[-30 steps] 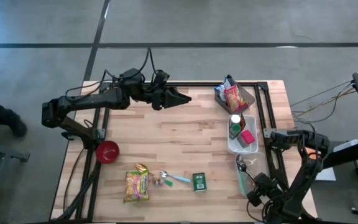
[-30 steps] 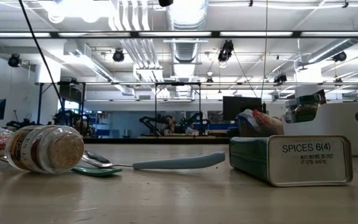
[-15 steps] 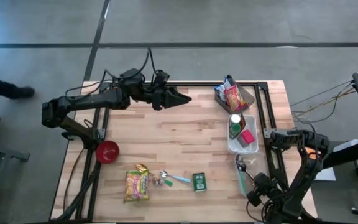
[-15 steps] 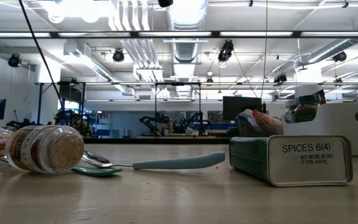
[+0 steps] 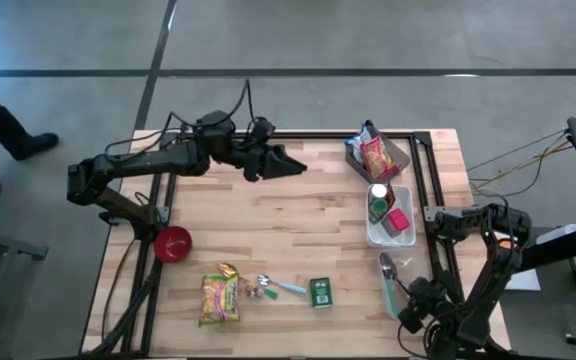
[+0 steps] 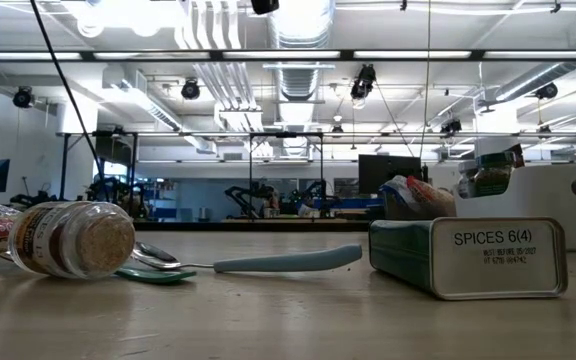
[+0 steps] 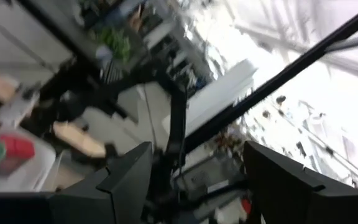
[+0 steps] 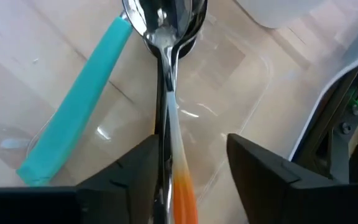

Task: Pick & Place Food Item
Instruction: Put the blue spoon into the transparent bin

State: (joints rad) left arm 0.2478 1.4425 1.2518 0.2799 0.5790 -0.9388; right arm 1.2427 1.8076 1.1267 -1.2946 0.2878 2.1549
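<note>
Right wrist view shows the right gripper with jaws now parted around a spoon lying in the clear plastic container; a second ago they were shut. Left gripper hovers open at the far side. Noodle packet lies near-left, unmoved

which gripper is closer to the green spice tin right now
The right. The right gripper sits at the table's near right corner, over the spoons beside the green spice tin. The left gripper hovers over the far side of the table, well across from the tin.
</note>
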